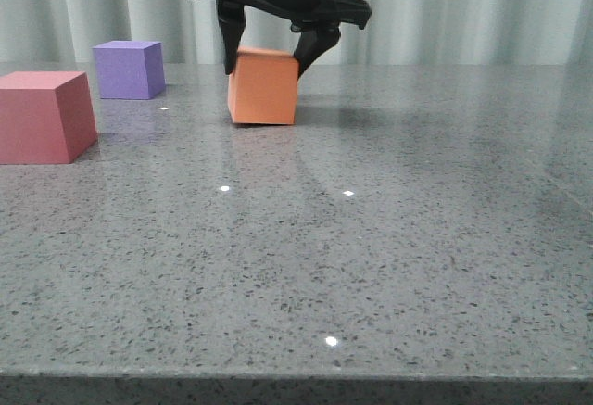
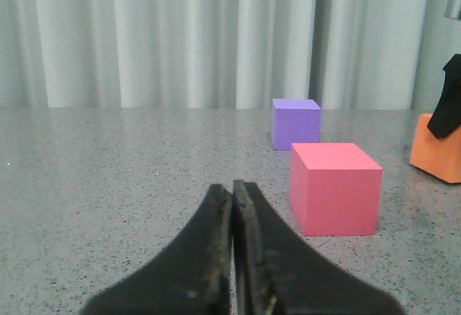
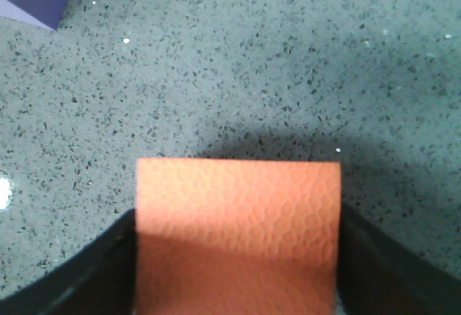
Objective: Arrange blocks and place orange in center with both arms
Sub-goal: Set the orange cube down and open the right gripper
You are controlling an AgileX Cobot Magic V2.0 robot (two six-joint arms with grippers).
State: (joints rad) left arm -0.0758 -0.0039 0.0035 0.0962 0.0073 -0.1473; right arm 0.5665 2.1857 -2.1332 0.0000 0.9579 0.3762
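Observation:
The orange cube [image 1: 264,85] sits at the far middle of the table, between the fingers of my right gripper [image 1: 266,69], which comes down from above and is shut on its two sides. In the right wrist view the orange cube [image 3: 238,236] fills the gap between both fingers of that gripper [image 3: 238,279]. I cannot tell whether it touches the table. The purple cube [image 1: 130,69] stands at the far left, and the pinkish-red cube [image 1: 42,116] is nearer, at the left edge. My left gripper [image 2: 233,189] is shut and empty, low over the table, left of the pinkish-red cube [image 2: 335,189].
The grey speckled table [image 1: 371,238] runs to a front edge near the camera. A pale curtain [image 1: 482,16] hangs behind it. In the left wrist view the purple cube [image 2: 296,122] stands behind the pinkish-red one, and the orange cube [image 2: 438,158] is at the right edge.

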